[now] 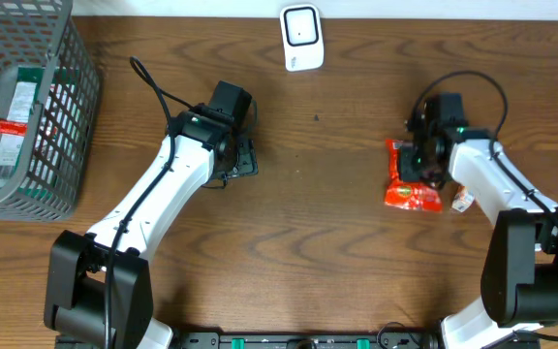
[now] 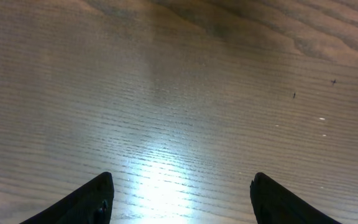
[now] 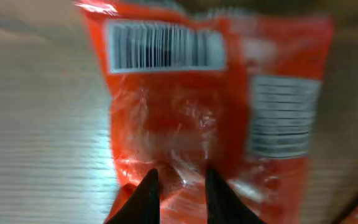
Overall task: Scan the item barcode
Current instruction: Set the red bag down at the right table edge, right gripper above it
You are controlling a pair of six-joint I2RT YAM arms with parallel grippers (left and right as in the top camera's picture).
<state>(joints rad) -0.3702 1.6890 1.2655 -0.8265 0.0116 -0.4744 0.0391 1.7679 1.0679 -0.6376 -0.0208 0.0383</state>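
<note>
The right hand (image 3: 179,179) has its two fingers drawn close together, nipping the middle of the red packet (image 3: 179,118), whose film is crinkled between the tips. The packet lies flat on the bench (image 1: 337,252) with its printed back up. In the wrist view its long axis runs straight away from the fingers, and the barcode (image 3: 163,46) sits at the far end, a white strip spanning about half of the width. A white text panel (image 3: 283,118) lies along the packet's right side. That view is blurred, so the print cannot be read. From overhead the right hand (image 1: 424,155) covers the packet's (image 1: 412,196) far part. The packet is on the right half of the bench, its length running roughly from far edge to near edge, with a second small item (image 1: 461,201) just beside it on the right. The scanner (image 1: 300,37) stands well apart at the far edge. The left hand (image 2: 182,183) is released, fingers spread wide over bare wood. Overhead it (image 1: 240,160) hangs left of centre, and a wire basket (image 1: 71,116) holding packets sits at the far left.
</note>
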